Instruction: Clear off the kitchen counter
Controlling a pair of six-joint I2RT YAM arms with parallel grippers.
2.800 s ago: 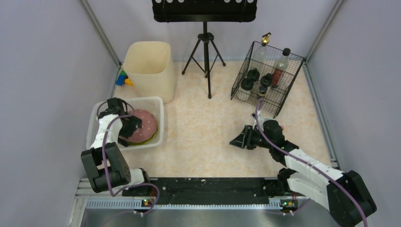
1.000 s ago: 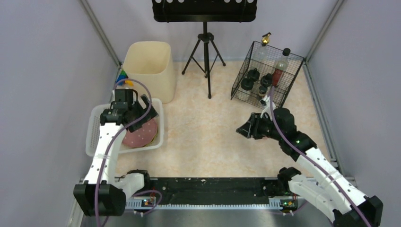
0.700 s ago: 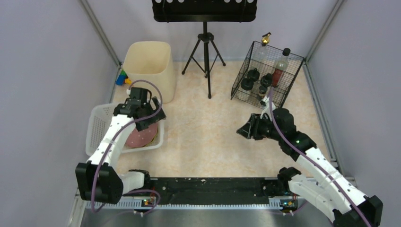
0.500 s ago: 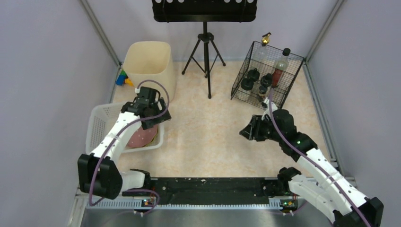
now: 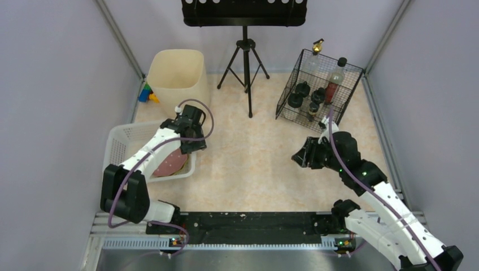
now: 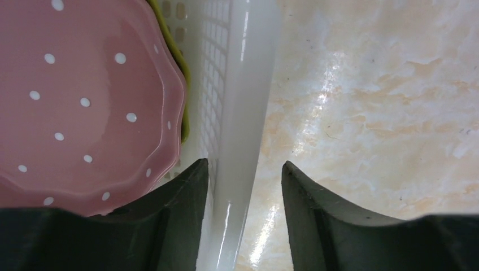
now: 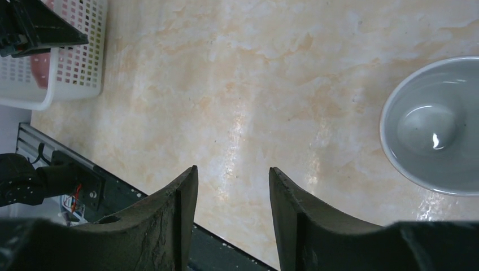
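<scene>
**Left arm quits the plate for the basket's edge**

We see the left gripper [image 6: 244, 169] swung off the pink plate [image 6: 85, 101], its jaws now parted and empty astride the white basket [image 6: 248, 84] rim. The right gripper [image 7: 233, 172], likewise parted and empty, hangs above the kitchen counter [image 7: 254, 73]. A grey bowl [image 7: 435, 127] just beside it likely remains to clear.

Plain pale lavender walls [image 5: 51, 101] close in the left, back and right sides. Slanting aluminium posts [image 5: 117, 38] mark the back corners. A black tripod stand [image 5: 246, 62] carries a black perforated panel [image 5: 244, 12] at the back centre.
</scene>
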